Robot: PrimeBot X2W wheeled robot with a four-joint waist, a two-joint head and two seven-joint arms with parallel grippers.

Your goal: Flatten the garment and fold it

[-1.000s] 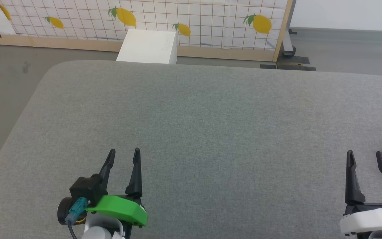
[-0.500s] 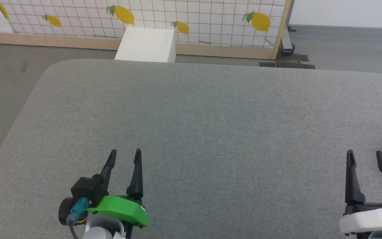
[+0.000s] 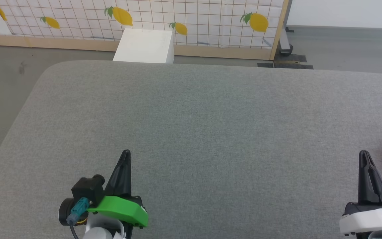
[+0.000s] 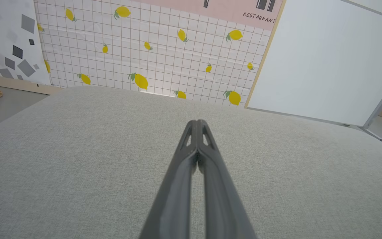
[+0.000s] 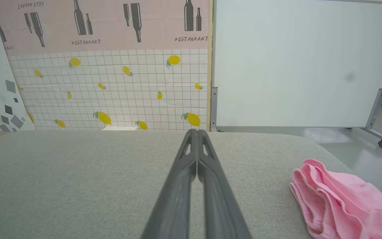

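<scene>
- Garment (image 5: 337,199), light pink thin jersey, lies bunched at R edge of grey fabric-topped counter (image 3: 211,116).
- L claw (image 3: 124,153): dark fingers clenched tip to tip, gripping nothing, over counter's near-L part.
- R claw (image 3: 364,153): clenched likewise, near garment, not touching.

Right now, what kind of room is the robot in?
Probably a robot practice room, not a real home: a printed lemon backdrop standing as a wall, a whiteboard on wheels, and a grey padded surface holding a pink garment.
</scene>
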